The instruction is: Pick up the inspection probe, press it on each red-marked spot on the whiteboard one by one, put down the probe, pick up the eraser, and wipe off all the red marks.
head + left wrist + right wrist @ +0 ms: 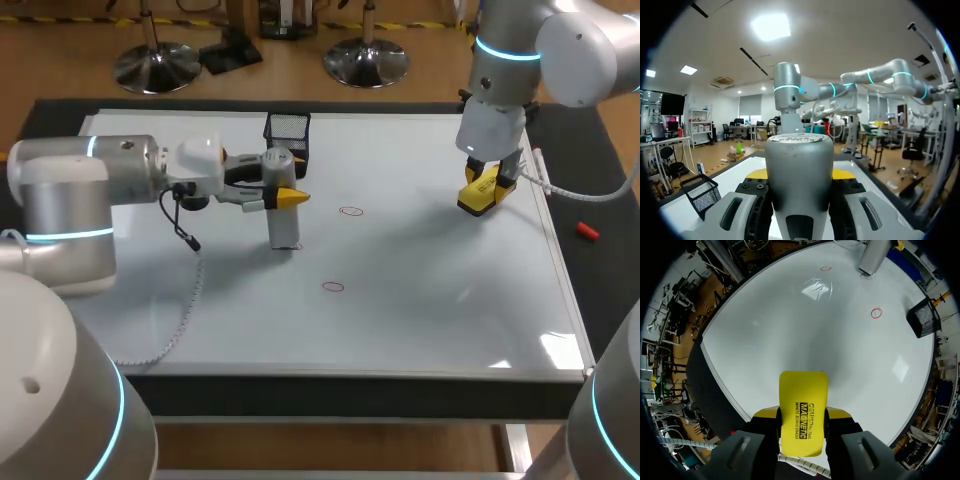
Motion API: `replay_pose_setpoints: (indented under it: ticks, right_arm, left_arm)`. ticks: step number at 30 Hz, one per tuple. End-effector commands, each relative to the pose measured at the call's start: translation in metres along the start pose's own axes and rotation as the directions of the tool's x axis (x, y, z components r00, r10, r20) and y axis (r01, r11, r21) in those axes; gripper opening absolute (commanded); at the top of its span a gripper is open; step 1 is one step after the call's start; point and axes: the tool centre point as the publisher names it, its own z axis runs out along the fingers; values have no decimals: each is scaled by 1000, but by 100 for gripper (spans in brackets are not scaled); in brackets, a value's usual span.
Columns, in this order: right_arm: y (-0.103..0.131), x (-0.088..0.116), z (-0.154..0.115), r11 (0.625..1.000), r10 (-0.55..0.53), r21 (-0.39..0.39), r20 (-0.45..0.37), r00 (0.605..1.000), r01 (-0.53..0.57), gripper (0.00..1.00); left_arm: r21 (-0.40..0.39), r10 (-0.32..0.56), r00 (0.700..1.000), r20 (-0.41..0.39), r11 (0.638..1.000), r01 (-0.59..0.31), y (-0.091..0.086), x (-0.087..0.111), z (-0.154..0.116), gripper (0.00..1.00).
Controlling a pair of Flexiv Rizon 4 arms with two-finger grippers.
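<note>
The grey cylindrical probe (285,222) stands upright with its foot on the whiteboard (420,290), left of centre. My left gripper (284,195) is shut on its upper part; in the left wrist view the probe (799,165) fills the gap between the fingers. My right gripper (483,192) hangs over the board's right side, shut on the yellow eraser (478,195), which is seen lengthwise as the eraser (803,412) in the right wrist view. Three red circle marks show: one mark (350,211) right of the probe, another mark (333,287) nearer the front, a third at the probe's foot.
A black mesh basket (287,135) stands at the board's back edge, just behind the probe. A red marker (587,231) lies off the board on the dark table at the right. A white cable hangs from my left wrist over the board's left side.
</note>
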Motion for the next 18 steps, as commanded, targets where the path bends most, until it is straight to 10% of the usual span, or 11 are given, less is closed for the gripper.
replay_pose_setpoints:
  ticks: [1, 18]
  right_arm:
    - [-1, -1, -1, 1000, -1, 2, -4, 1000, 1, 0]
    - [-1, -1, -1, 1000, -1, 2, -4, 1000, 1, 0]
  left_arm:
    - [6, 1, 1000, -11, 1000, 0, 4, -5, 4, 0]
    - [-4, -10, 1000, -23, 1000, 10, 15, -10, 10, 0]
